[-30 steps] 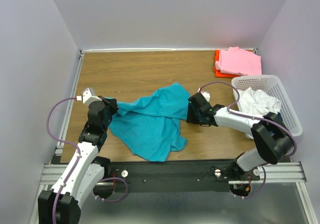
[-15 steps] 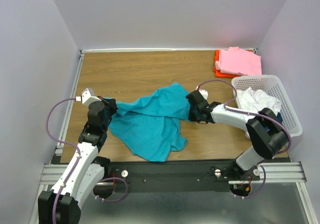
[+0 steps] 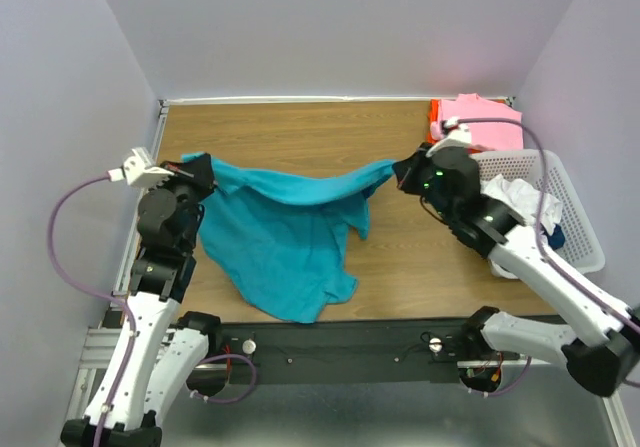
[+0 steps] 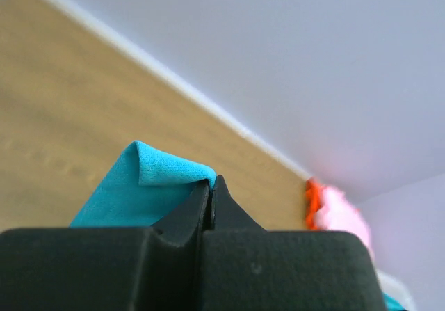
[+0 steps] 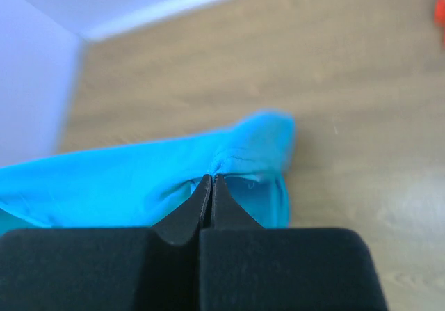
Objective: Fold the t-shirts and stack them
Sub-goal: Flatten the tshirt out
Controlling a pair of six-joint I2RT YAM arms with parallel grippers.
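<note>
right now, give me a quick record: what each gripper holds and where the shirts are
left gripper: shut on one end of the teal cloth t-shirt
right gripper: shut on its other end
teal cloth t-shirt: stretched between them, lower part on the wooden table
pink t-shirt: far right corner, atop an orange-red t-shirt
white plastic lattice basket: white cloth inside

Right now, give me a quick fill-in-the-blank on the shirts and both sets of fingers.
The stretched t-shirt is ____ in colour.
The left fingers and right fingers are each ____ on it.
The pink t-shirt lies ____ the orange-red t-shirt.
The white t-shirt sits ____ the basket.
Missing: teal; shut; on; in.
</note>
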